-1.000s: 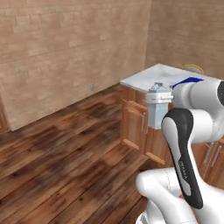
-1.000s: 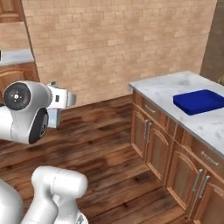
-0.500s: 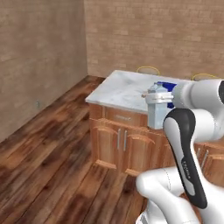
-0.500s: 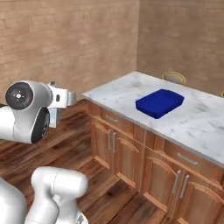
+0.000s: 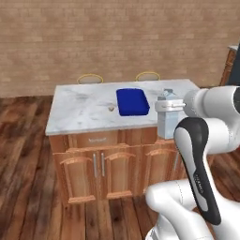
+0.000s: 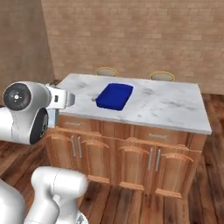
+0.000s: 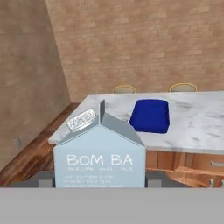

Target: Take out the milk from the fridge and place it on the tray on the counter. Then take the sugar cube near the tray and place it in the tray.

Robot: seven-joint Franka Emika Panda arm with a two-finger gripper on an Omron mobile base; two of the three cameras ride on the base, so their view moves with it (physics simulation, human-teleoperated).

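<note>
The step in hand is carrying the milk carton over to the blue tray on the marble-topped bench. To do it well, the carton should be kept upright, as it is now with its gabled top up. It should travel above the bench edge before any descent. A sound target is the middle of the tray, so the base lands flat inside the low rim and does not straddle it. The sugar cube lies on the marble just beside the tray's left edge in the left base view. The approach is better made from the near or right side, so the carton does not knock the cube away.

The gripper is held out level in front of the robot, short of the bench and higher than its top. The forearm crosses horizontally and the elbow is held high. The jaws appear clamped on the carton's upper body, though the pads themselves are hidden behind it in the hand view. The carton is in the air, well apart from the tray.
</note>
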